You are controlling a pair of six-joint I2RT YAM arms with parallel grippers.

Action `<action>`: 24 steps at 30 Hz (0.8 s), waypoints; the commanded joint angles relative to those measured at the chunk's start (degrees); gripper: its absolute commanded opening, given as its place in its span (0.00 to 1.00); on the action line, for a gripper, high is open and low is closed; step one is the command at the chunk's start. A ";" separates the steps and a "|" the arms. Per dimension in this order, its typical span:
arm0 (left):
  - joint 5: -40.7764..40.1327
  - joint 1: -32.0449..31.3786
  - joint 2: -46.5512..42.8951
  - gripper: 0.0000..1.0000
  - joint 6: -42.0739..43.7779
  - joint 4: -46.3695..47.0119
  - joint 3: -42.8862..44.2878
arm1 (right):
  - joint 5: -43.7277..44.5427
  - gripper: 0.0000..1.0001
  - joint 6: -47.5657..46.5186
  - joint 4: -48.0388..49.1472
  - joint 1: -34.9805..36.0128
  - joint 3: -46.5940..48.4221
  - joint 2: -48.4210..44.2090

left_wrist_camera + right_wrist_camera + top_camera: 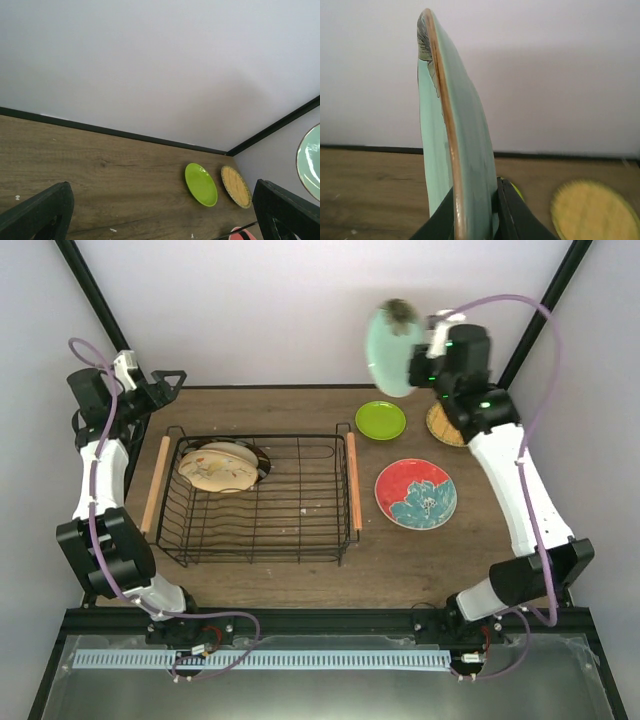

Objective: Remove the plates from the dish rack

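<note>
Above the table (400,560), right jaws pinch an upright pale teal, brown-rimmed plate (388,350); left jaws gape.

Right of the dish rack (300,510), the right arm (510,465) hides part of the orange plate (443,430) from us. Inside the dish rack, the beige plate (218,468) partly hides what is behind it; we see some cream surface and a dark rim. The left wrist view's edge crops the pale teal plate (311,162).

Your right arm (515,485) stretches up and away from its base, the right gripper (418,365) raised high, its fingers (517,215) pinched on the pale teal plate (388,348), held on edge. Your left arm (98,465) is folded at the far left, the left gripper (168,385) with fingers (40,215) spread wide.
</note>
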 commanded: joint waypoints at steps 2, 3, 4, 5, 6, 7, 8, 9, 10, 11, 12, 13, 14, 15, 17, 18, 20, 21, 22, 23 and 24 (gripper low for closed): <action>1.13 0.20 -0.43 1.00 -0.19 1.62 -1.03 | -13.53 0.01 22.03 -8.72 -16.55 -5.51 -4.67; 1.18 0.20 -0.61 1.00 -0.14 1.55 -1.29 | -17.34 0.01 24.41 -8.14 -19.63 -8.87 -5.72; 1.19 0.20 -0.76 1.00 0.03 1.37 -1.58 | -20.97 0.01 26.40 -6.96 -22.09 -12.89 -6.83; 1.17 0.20 -0.98 1.00 0.28 1.25 -1.90 | -24.29 0.01 28.26 -5.42 -24.56 -17.01 -7.98; 1.21 0.16 -1.17 1.00 0.63 0.87 -2.09 | -27.65 0.01 29.77 -3.83 -26.44 -20.63 -9.24; 1.25 0.18 -1.43 1.00 0.96 0.54 -2.30 | -31.47 0.01 31.20 -2.08 -28.18 -24.33 -10.23; 1.28 0.22 -1.65 1.00 1.31 0.27 -2.60 | -33.58 0.01 32.29 -0.79 -29.57 -27.51 -11.06; 1.41 0.21 -1.81 1.00 1.73 -0.03 -2.81 | -35.59 0.01 33.24 0.15 -30.52 -30.05 -11.57; 1.43 0.22 -1.96 1.00 1.92 -0.25 -3.01 | -37.12 0.01 33.83 0.74 -31.30 -32.26 -11.98; 1.46 0.21 -2.09 1.00 2.04 -0.41 -3.16 | -37.97 0.01 34.19 1.11 -31.54 -33.89 -12.33; 1.57 0.20 -2.19 1.00 2.14 -0.50 -3.25 | -38.58 0.01 34.65 1.64 -31.57 -35.57 -12.65; 1.57 0.20 -2.25 1.00 2.20 -0.52 -3.40 | -39.23 0.01 35.01 2.29 -31.51 -36.99 -12.96; 1.57 0.20 -2.23 1.00 2.05 -0.54 -3.51 | -39.77 0.01 35.33 3.33 -31.54 -38.77 -13.15; 1.57 0.22 -2.18 1.00 1.95 -0.45 -3.48 | -40.20 0.01 35.67 3.89 -31.58 -39.92 -13.22; 1.70 0.13 -2.12 1.00 1.66 -0.28 -3.49 | -40.97 0.01 35.79 4.60 -31.66 -41.59 -12.78; 1.67 0.12 -2.10 1.00 1.58 -0.23 -3.49 | -41.15 0.01 35.82 4.76 -31.66 -42.29 -12.52; 1.77 0.12 -2.13 1.00 1.47 -0.22 -3.40 | -41.09 0.01 35.65 4.95 -31.66 -43.56 -12.25; 1.83 0.12 -2.25 1.00 1.46 -0.24 -3.39 | -40.63 0.01 35.49 4.84 -31.67 -44.09 -12.28; 1.89 0.12 -2.40 1.00 1.58 -0.26 -3.46 | -40.11 0.01 35.36 4.72 -31.65 -44.57 -12.29; 1.89 0.12 -2.50 1.00 1.78 -0.38 -3.53 | -39.68 0.01 35.10 4.53 -31.65 -45.08 -12.36; 1.84 0.12 -2.52 1.00 1.87 -0.52 -3.57 | -39.36 0.01 34.81 4.37 -31.67 -45.54 -12.49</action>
